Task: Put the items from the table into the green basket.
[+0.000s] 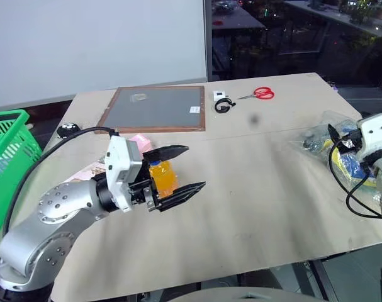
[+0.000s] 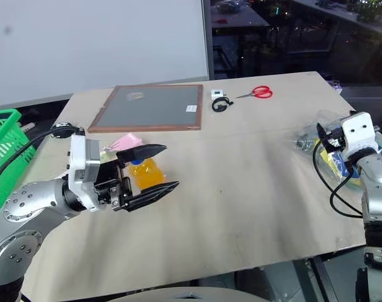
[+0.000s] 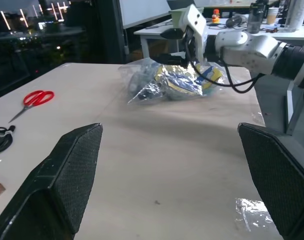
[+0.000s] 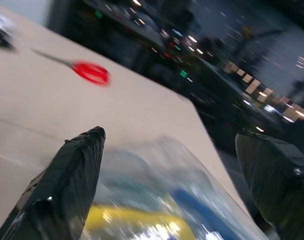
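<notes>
The small orange bottle [image 1: 163, 177] stands on the table [image 1: 260, 207] behind my left gripper [image 1: 196, 167], showing through the gap near the base of its fingers. That gripper is open and holds nothing. The pink box [image 2: 124, 141] lies flat just beyond the bottle, partly hidden by my left arm. At the table's right edge lies the clear crinkly bag [image 3: 167, 82] of blue and yellow packets. My right gripper [image 4: 172, 135] is at the bag with its fingers spread wide, open; the bag [image 4: 157, 200] lies low between them. The green basket [image 1: 8, 135] sits off the table's left side.
A wood-framed grey board [image 1: 156, 108] lies at the back of the table. Red-handled scissors [image 1: 261, 94] and a small white and black object [image 1: 222, 102] lie to its right. A black round object [image 1: 68, 130] sits at the left edge.
</notes>
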### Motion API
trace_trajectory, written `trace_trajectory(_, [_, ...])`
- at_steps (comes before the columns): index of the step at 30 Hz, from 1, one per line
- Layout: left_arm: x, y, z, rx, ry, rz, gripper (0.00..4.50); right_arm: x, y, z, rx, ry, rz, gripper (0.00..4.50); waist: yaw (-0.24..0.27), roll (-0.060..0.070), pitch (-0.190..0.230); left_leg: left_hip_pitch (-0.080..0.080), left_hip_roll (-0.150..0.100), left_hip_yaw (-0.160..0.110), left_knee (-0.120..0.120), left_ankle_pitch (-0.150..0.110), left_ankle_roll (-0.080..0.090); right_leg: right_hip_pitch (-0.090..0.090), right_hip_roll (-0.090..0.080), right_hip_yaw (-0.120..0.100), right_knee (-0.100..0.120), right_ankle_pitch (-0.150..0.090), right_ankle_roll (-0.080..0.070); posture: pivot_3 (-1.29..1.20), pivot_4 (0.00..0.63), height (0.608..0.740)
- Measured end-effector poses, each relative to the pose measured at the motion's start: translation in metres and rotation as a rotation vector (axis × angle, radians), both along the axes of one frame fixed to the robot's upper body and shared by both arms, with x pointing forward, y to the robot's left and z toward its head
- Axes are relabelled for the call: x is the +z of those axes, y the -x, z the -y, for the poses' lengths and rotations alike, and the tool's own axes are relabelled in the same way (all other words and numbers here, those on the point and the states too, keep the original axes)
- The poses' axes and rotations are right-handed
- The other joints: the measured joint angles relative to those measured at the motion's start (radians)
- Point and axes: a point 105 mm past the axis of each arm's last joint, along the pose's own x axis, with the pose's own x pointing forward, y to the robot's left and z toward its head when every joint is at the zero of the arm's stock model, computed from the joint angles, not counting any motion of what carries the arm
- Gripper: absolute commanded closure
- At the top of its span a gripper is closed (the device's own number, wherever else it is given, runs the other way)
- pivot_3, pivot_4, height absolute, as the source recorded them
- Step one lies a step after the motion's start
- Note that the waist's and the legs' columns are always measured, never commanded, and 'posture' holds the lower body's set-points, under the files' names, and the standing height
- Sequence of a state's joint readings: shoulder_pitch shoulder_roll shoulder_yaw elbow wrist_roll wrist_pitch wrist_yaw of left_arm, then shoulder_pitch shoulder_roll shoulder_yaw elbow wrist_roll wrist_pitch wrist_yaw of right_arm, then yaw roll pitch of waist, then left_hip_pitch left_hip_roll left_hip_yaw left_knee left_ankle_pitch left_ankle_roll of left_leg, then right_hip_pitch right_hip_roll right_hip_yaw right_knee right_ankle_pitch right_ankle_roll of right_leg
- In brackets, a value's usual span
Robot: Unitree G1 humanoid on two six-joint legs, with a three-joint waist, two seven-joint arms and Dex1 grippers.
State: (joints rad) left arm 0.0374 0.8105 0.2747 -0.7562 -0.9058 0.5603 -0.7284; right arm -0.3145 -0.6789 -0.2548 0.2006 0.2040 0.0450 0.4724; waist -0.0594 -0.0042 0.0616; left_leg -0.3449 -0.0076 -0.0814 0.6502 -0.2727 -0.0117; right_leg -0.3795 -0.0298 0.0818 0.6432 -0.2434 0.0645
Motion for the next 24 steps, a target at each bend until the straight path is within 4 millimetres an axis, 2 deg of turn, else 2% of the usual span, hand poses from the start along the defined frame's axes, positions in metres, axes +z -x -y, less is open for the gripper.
trace_trajectory(2, [0.0, -0.002, -0.011, 0.071, 0.008, -0.019, 0.0, 0.015, 0.015, -0.038, 0.286, -0.12, -0.066, 0.05, 0.005, 0.001, 0.001, 0.0, 0.001, -0.002, 0.0, 0.0, 0.0, 0.0, 0.0, -0.001, 0.0, 0.0, 0.0, 0.05, 0.015, 0.74])
trace_trajectory(5, [0.002, -0.002, -0.019, 0.126, 0.021, -0.022, 0.0, 0.025, 0.034, -0.068, 0.504, -0.172, -0.118, 0.05, 0.019, 0.0, 0.002, 0.0, 0.002, -0.003, -0.001, 0.0, 0.001, 0.0, 0.0, -0.003, 0.0, -0.001, 0.001, 0.07, 0.015, 0.74])
trace_trajectory(6, [-0.002, -0.001, -0.025, 0.165, 0.025, -0.037, 0.0, 0.028, 0.043, -0.082, 0.594, -0.2, -0.137, 0.05, 0.024, 0.0, 0.002, 0.0, 0.002, -0.003, -0.001, 0.0, 0.001, 0.0, 0.0, -0.004, 0.0, -0.001, 0.001, 0.07, 0.015, 0.74])
trace_trajectory(9, [-0.017, -0.002, -0.043, 0.274, 0.015, -0.082, 0.0, 0.026, 0.06, -0.103, 0.744, -0.273, -0.203, 0.05, 0.033, -0.002, 0.003, -0.001, 0.002, -0.003, 0.0, 0.0, 0.001, 0.0, 0.0, -0.004, 0.0, -0.001, 0.001, 0.08, 0.013, 0.74])
trace_trajectory(13, [-0.027, -0.009, -0.073, 0.416, 0.002, -0.083, 0.0, 0.018, 0.074, -0.116, 0.848, -0.333, -0.29, 0.05, 0.053, -0.004, 0.004, -0.001, 0.001, -0.003, 0.001, 0.0, 0.0, 0.0, 0.0, -0.004, 0.0, -0.001, 0.001, 0.08, 0.007, 0.74])
trace_trajectory(16, [-0.033, -0.013, -0.074, 0.434, -0.021, -0.064, 0.0, 0.017, 0.081, -0.121, 0.907, -0.363, -0.344, 0.05, 0.066, -0.004, 0.004, -0.001, 0.0, -0.002, 0.002, 0.0, 0.0, 0.0, -0.001, -0.004, -0.001, -0.001, 0.001, 0.08, 0.004, 0.74])
trace_trajectory(19, [-0.051, -0.019, -0.07, 0.439, -0.021, -0.099, 0.0, 0.014, 0.093, -0.124, 0.966, -0.345, -0.412, 0.05, 0.074, -0.006, 0.003, -0.001, 0.001, -0.002, 0.002, 0.0, 0.0, 0.0, -0.001, -0.004, -0.001, -0.001, 0.001, 0.06, 0.001, 0.74])
trace_trajectory(24, [-0.069, -0.042, -0.063, 0.496, -0.004, -0.111, 0.0, 0.009, 0.098, -0.125, 0.974, -0.343, -0.436, 0.05, 0.072, -0.007, 0.003, -0.002, 0.001, -0.003, 0.002, 0.0, 0.0, 0.0, 0.0, -0.005, -0.001, -0.001, 0.001, 0.03, 0.0, 0.74])
